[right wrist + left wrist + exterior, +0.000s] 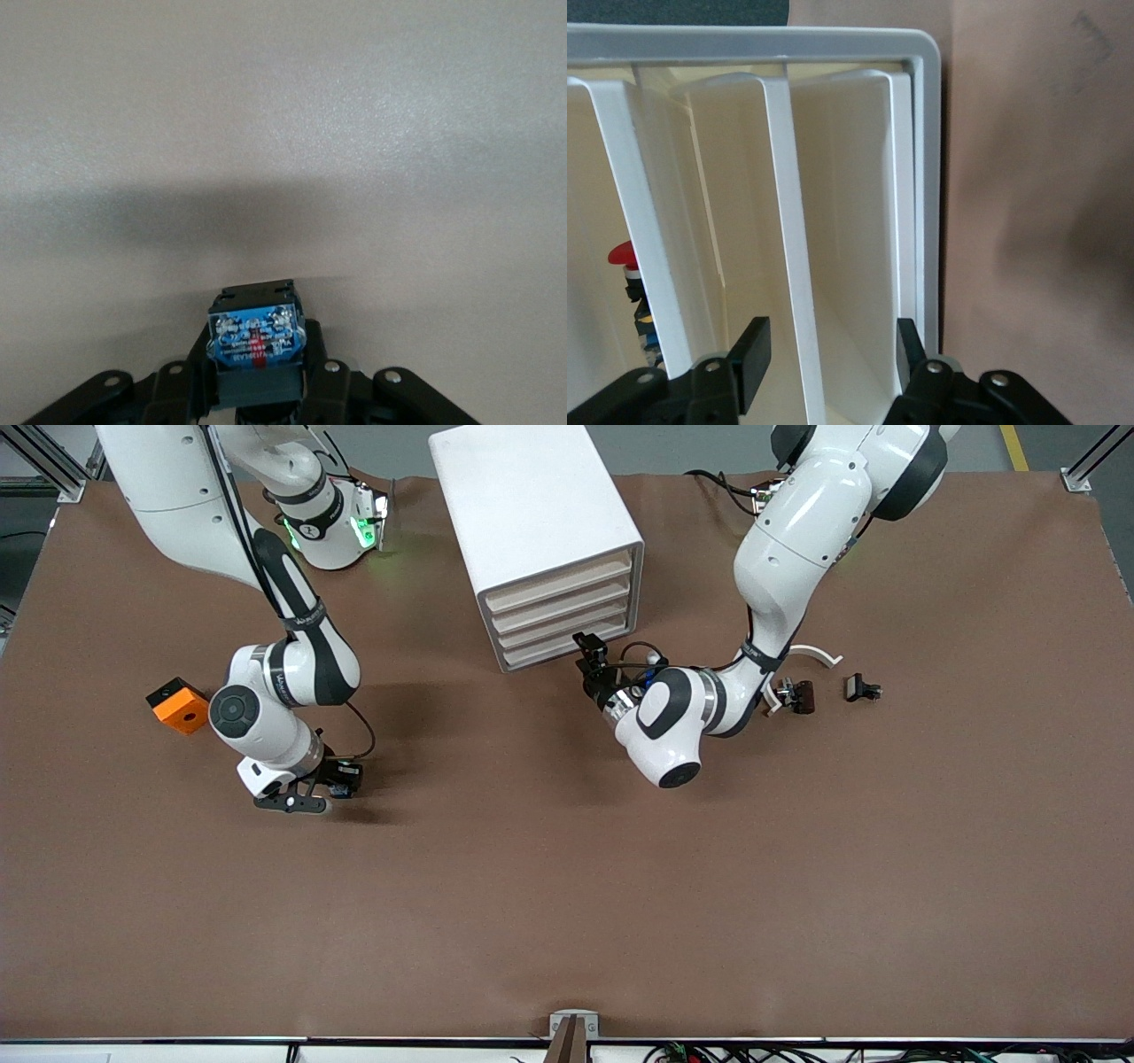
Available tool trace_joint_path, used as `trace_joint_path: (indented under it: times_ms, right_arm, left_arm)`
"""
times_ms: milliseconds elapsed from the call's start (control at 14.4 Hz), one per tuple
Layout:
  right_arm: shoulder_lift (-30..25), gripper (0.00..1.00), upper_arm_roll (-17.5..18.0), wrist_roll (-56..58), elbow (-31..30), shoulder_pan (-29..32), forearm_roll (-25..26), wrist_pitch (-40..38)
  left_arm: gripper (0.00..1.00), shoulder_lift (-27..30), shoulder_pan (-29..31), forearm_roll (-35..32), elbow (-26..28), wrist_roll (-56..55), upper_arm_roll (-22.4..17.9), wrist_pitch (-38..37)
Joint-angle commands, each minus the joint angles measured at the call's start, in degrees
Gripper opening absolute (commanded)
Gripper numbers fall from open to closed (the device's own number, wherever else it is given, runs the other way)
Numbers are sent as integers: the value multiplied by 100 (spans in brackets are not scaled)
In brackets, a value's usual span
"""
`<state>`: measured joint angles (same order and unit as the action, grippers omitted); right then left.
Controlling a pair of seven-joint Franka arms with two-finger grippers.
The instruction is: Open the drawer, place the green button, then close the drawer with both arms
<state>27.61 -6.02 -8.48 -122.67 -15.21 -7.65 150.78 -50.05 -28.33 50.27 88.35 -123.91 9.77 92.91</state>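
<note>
Presently the cabinet [540, 531] stands at upper centre of the front view, its four drawers flush. Left gripper [824, 354], fingers apart, straddles a white divider at the drawer [842, 221] fronts; a red-capped part [623, 257] sits inside a neighbouring compartment. Right gripper [257, 390], low over bare table, is clamped on the button [255, 341].

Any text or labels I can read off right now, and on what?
No text reads clearly.
Blue label on the button held in the right pincer: small print, too blurred.
Black rings on both arms: lettering too small.
Cabinet, drawers before the open left pincer, orange block: none.
</note>
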Motion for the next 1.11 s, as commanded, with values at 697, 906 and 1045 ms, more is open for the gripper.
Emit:
trace_joint_path:
  times_ms: [697, 906, 1045]
  right_arm:
    - [-230, 20, 4, -417, 1384, -43, -69, -2955]
    - [-291, 20, 4, -611, 1692, -70, -69, -3493]
    - [-344, 20, 13, -759, 1790, -157, -69, -3704]
  left_arm:
    - [51, -163, -243, 88, -125, 51, 183, -229]
    - [45, -198, -287, 132, -125, 42, 183, -229]
    - [30, -216, -287, 132, -134, 25, 183, -229]
